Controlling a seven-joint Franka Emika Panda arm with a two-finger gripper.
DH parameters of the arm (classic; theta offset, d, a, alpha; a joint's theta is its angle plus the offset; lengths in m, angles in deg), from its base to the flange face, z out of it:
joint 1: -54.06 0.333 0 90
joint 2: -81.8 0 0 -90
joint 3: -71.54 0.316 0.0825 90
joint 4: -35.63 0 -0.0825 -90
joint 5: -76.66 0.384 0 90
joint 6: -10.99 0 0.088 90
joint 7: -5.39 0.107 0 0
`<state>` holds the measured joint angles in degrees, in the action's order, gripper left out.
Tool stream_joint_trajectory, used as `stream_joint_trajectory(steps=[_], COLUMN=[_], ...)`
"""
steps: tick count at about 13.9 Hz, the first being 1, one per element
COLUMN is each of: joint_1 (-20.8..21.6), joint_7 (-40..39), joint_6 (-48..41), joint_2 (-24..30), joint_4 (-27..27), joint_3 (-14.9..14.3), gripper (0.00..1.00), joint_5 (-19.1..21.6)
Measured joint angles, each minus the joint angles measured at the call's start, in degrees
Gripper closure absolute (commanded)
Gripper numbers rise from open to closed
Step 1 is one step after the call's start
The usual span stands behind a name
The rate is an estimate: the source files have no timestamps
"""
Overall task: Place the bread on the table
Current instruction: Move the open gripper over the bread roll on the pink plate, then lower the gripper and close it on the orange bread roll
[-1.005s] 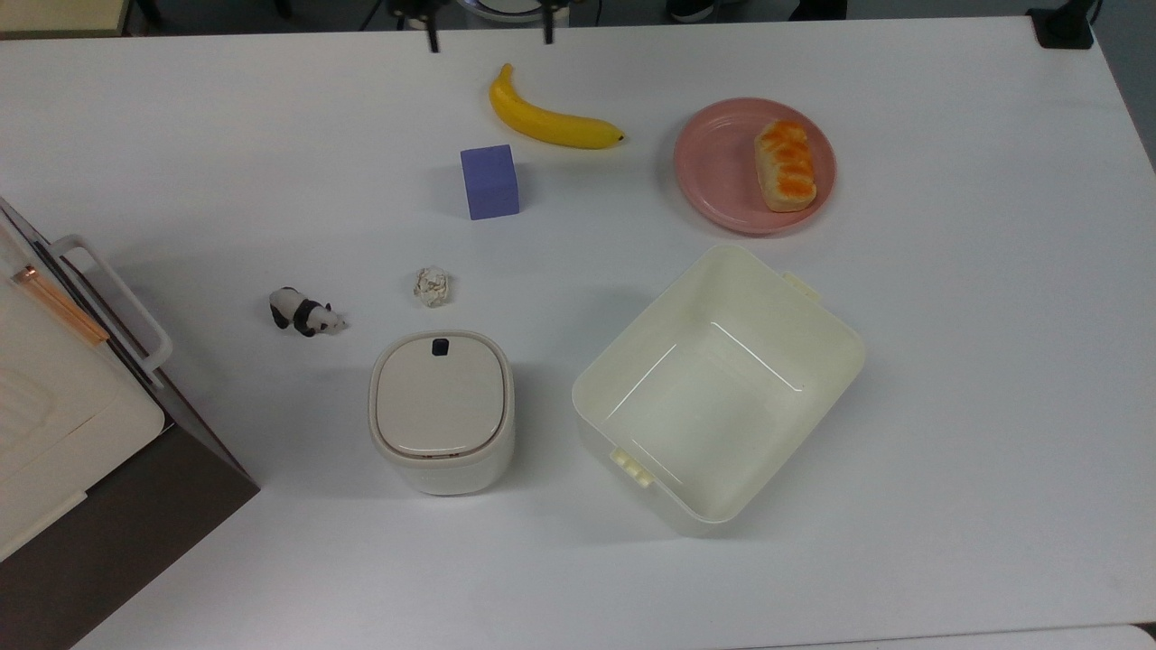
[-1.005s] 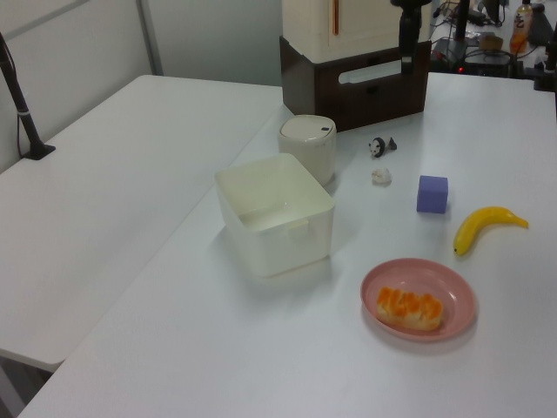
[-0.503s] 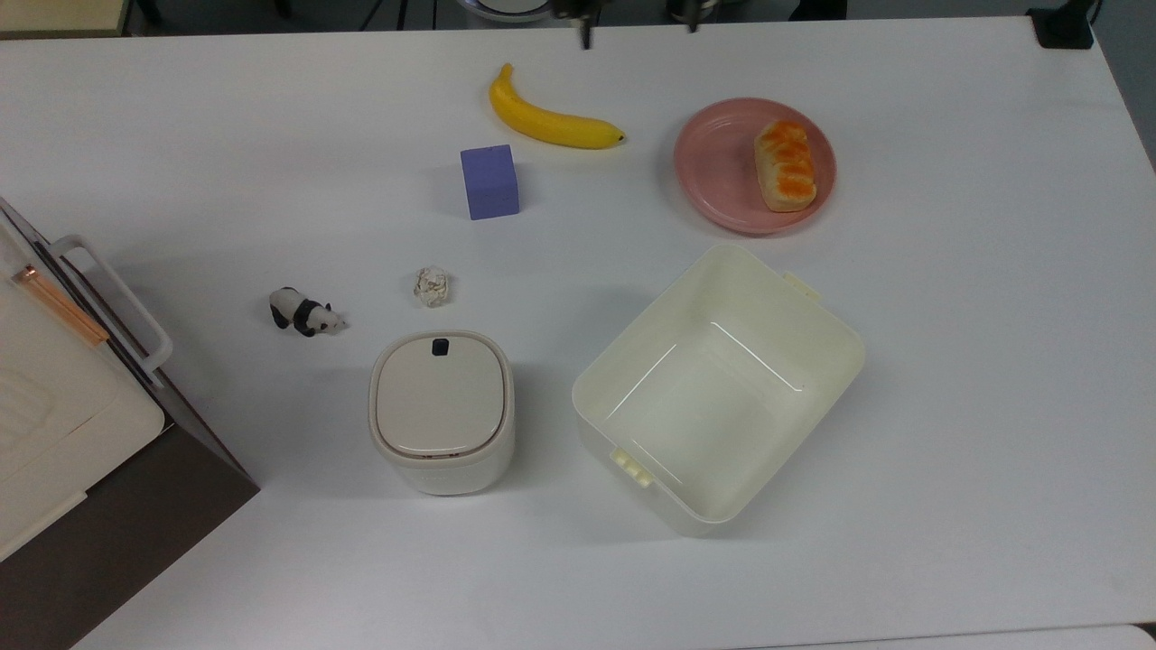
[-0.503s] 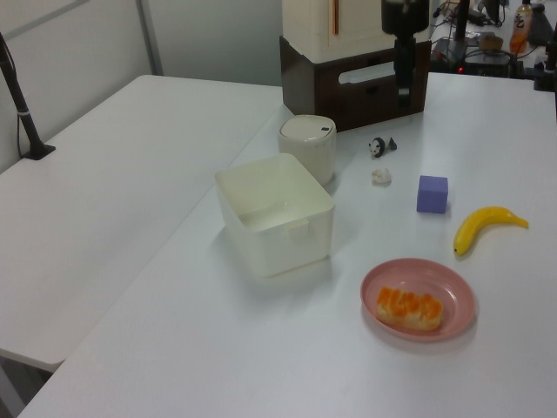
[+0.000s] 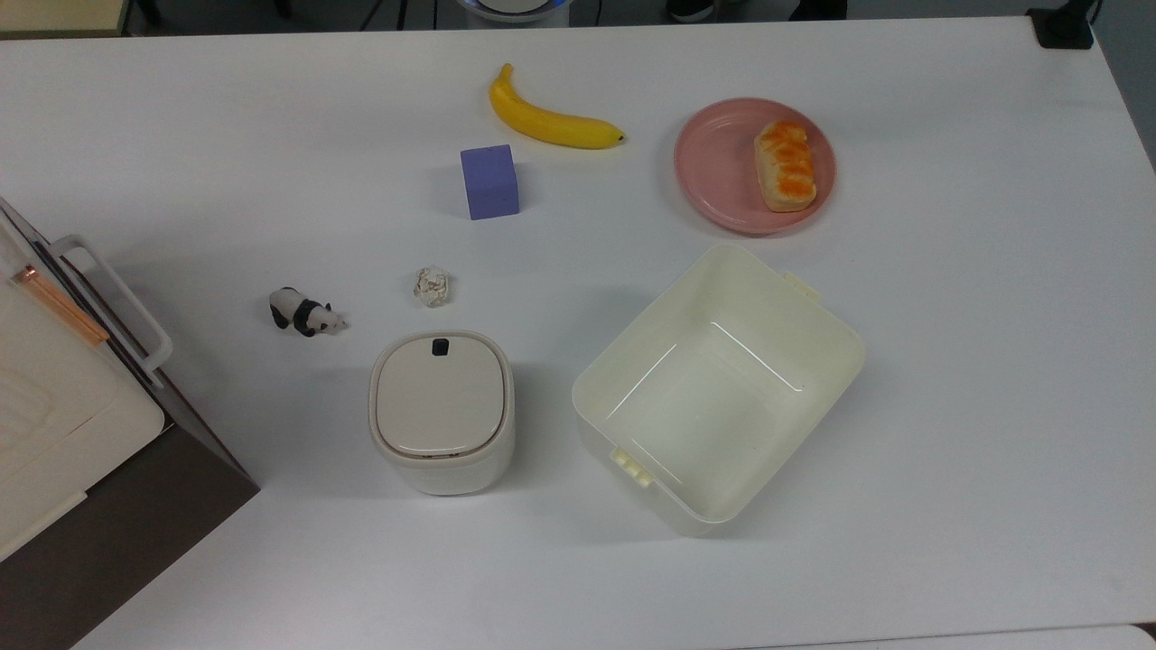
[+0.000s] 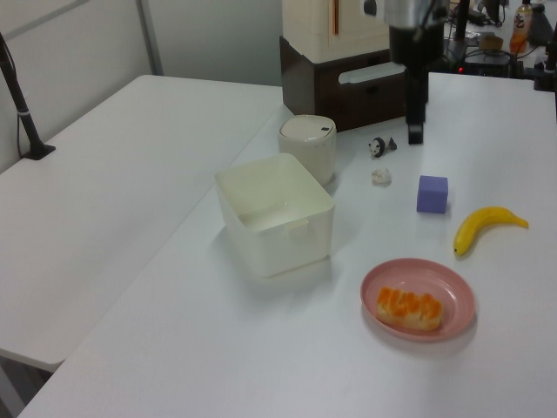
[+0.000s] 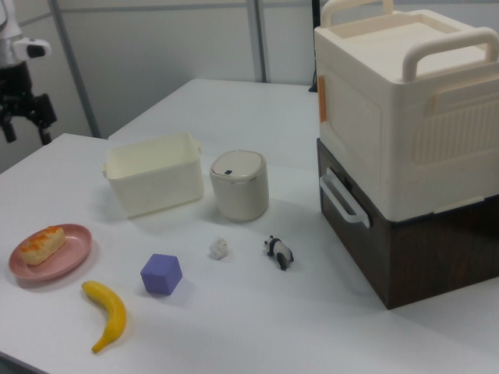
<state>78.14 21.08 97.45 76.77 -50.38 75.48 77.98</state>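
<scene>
The bread [image 5: 784, 165] [image 6: 409, 308] [image 7: 43, 243], a small bun with a glossy orange-brown top, lies on the right half of a round pink plate [image 5: 713, 171] [image 6: 452, 287] [image 7: 66, 261]. The plate stands on the white table [image 5: 948, 361] [image 6: 174, 348] [image 7: 249, 335]. My gripper [image 7: 26, 128] [image 6: 415, 131] hangs high in the air, open, with nothing between its fingers. In the right view it is well above the plate, near the right view's left edge. The top view does not show it.
Left of the plate in the top view lie a yellow banana [image 5: 551, 122] and a purple cube [image 5: 490, 181]. An open cream bin [image 5: 718, 388], a lidded canister [image 5: 441, 411], a paper ball [image 5: 433, 286] and a toy panda [image 5: 305, 312] sit nearer. Stacked boxes [image 7: 398, 156] occupy one corner.
The gripper's fingertips slid rightward along the top view's upper edge and then left it. In the left view the gripper has come lower and looks larger. The objects have not moved.
</scene>
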Motion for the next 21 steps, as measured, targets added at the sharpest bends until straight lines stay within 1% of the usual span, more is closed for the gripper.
stream_joint_trajectory(steps=[2,4,8,10,14,17,19,21], joint_1=[2.1,2.8,3.1,4.5,6.7,7.0,7.2,7.6], joint_7=[0.9,1.8,1.9,3.1,4.6,5.1,6.7,10.0], joint_6=[0.9,4.3,11.5,16.6,26.2,32.1,35.4,38.6], joint_2=[0.2,0.9,2.9,3.8,4.1,3.7,2.5,0.3], joint_4=[-2.3,-5.9,-15.0,-20.8,-29.4,-33.5,-35.1,-35.5], joint_3=[0.0,0.0,-0.1,-0.1,-0.1,-0.1,-0.1,-0.1], gripper=[0.00,0.00,0.00,0.00,0.00,0.00,0.00,0.00], joint_5=[0.9,1.7,2.3,2.4,2.4,2.4,2.4,2.4])
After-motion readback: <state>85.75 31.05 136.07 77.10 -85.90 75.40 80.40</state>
